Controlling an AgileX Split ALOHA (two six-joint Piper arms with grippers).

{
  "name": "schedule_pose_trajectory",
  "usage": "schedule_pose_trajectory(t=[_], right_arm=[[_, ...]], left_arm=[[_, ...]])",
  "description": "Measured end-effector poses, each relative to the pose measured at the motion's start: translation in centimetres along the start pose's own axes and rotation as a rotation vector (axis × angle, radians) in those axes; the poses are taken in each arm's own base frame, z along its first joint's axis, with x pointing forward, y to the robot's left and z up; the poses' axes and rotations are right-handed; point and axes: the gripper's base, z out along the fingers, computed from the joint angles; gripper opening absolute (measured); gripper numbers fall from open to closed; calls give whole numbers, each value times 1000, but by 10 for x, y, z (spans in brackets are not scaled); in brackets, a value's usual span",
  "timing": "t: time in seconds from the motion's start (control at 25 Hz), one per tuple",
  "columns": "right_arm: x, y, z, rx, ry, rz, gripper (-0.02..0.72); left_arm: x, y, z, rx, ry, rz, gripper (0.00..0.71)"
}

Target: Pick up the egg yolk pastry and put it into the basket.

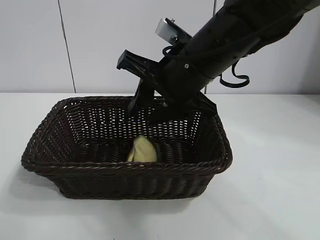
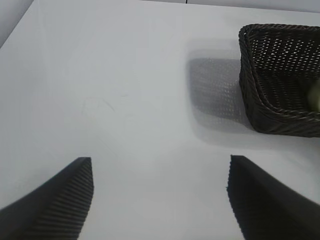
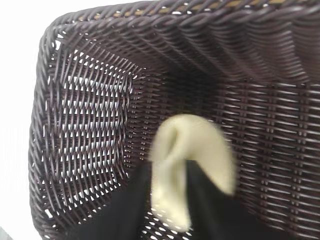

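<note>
egg yolk pastry (image 1: pixel 142 150) blurred, basket (image 1: pixel 125 171) rim hiding its base

A plain white table (image 1: pixel 280 165) carries everything, its surface smooth and matte, with a soft grey shadow (image 2: pixel 215 90) cast across it. Along the table's far edge rises a pale wall (image 1: pixel 100 45), split by two thin dark vertical seams (image 1: pixel 66 45).

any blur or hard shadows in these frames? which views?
Right wrist view: pastry smeared by motion blur, basket weave softer near it. Exterior view: pastry slightly blurred, soft shadow under the basket. Left wrist view: sharp, basket casts a soft grey shadow on the table.
</note>
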Motion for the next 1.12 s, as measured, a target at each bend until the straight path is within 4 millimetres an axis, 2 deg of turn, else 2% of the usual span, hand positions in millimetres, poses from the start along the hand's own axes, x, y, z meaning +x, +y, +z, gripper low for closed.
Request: schedule_pose_trajectory(t=[0.12, 0.32, 0.52, 0.68, 0.96, 1.12], right_arm=[[2, 0, 0, -5, 24, -1, 568], [3, 7, -4, -26, 103, -47, 581], [-19, 28, -22, -19, 153, -148, 581], [-38, 33, -40, 117, 173, -206, 578], [-56, 25, -71, 344, 251, -256, 572], [-65, -1, -84, 404, 292, -183, 571]], left_arm=[[0, 0, 0, 0, 0, 0, 541], [0, 0, 0, 0, 0, 0, 541], [0, 0, 0, 0, 0, 0, 541], [0, 0, 0, 0, 0, 0, 541], [0, 0, 0, 0, 0, 0, 541], [0, 0, 0, 0, 0, 0, 541]])
